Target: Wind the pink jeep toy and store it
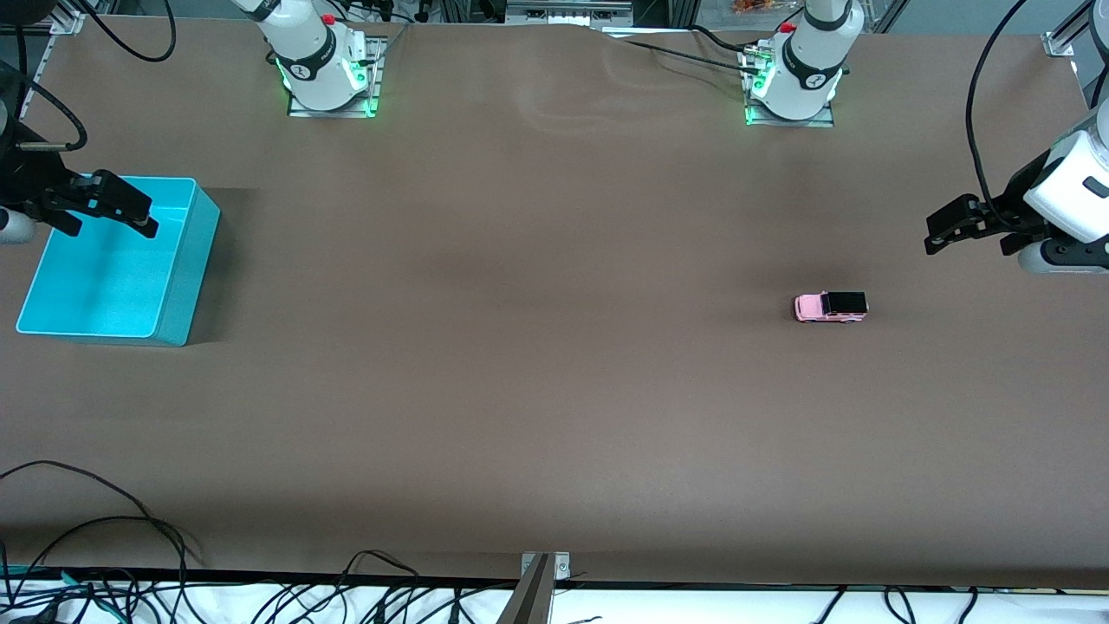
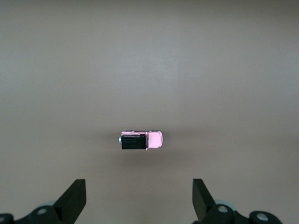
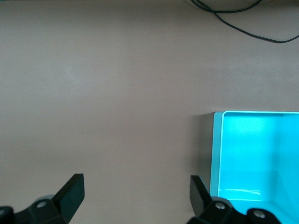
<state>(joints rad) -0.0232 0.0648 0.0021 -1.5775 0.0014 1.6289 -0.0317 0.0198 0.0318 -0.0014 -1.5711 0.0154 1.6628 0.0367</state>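
The pink jeep toy (image 1: 831,307) stands on its wheels on the brown table toward the left arm's end, pink body with a black roof. In the left wrist view the jeep (image 2: 141,140) lies ahead of my left gripper (image 2: 139,200), apart from the wide-open fingers. That left gripper (image 1: 966,238) hangs above the table beside the jeep, holding nothing. My right gripper (image 1: 111,227) hovers open and empty at the turquoise bin (image 1: 186,260), whose rim (image 3: 217,154) shows beside one finger in the right wrist view, with the right gripper (image 3: 136,198) over bare table.
Black cables (image 1: 95,520) loop over the table's edge nearest the front camera, at the right arm's end. A cable (image 3: 243,21) also shows in the right wrist view. The two arm bases (image 1: 325,78) (image 1: 793,87) stand along the table's farthest edge.
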